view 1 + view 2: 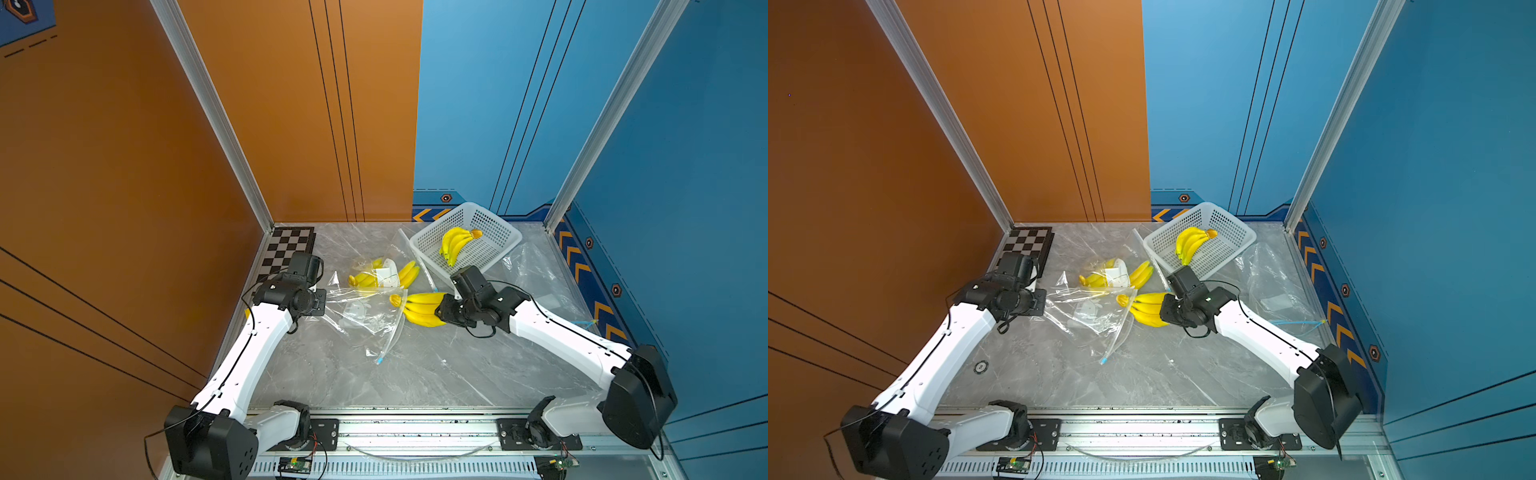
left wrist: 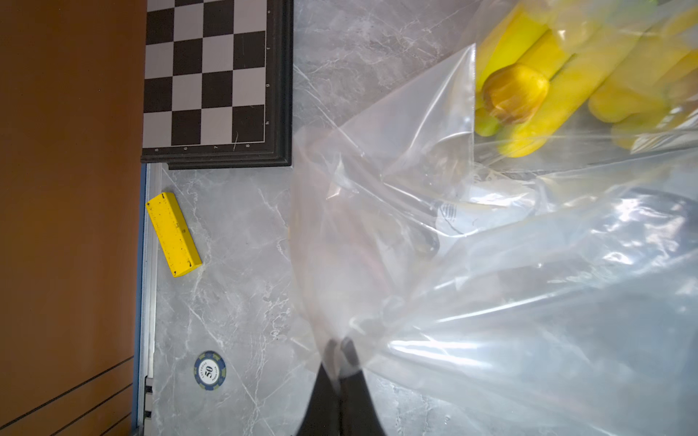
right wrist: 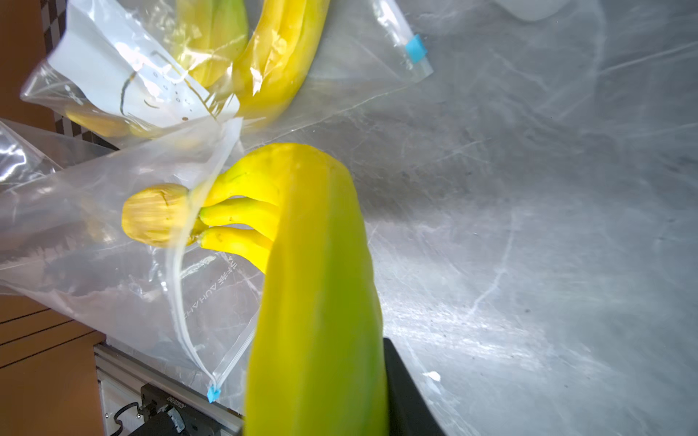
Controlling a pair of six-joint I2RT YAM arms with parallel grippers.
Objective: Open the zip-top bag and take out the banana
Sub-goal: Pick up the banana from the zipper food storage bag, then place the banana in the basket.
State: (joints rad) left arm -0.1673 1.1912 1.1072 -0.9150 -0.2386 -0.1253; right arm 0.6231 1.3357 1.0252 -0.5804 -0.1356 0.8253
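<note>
The clear zip-top bag (image 1: 365, 311) (image 1: 1096, 311) is held up above mid-table with its mouth open toward the right. My left gripper (image 1: 328, 296) (image 2: 342, 349) is shut on the bag's plastic (image 2: 491, 283) at its left end. A yellow banana bunch (image 1: 422, 309) (image 1: 1148, 309) (image 3: 313, 264) sits mostly outside the mouth. Only its brown stem (image 3: 155, 215) is still behind the plastic. My right gripper (image 1: 444, 309) (image 1: 1168, 309) is shut on the bunch's right end. One black finger (image 3: 400, 381) shows beside the fruit; the other is hidden.
Behind lies a second bag holding bananas and a white card (image 1: 384, 274). A white basket (image 1: 509, 241) at the back right holds another bunch (image 1: 455, 243). An empty bag (image 1: 536, 266) lies right. A chessboard (image 1: 289, 249), yellow block (image 2: 173, 234) and poker chip (image 2: 210, 370) are left.
</note>
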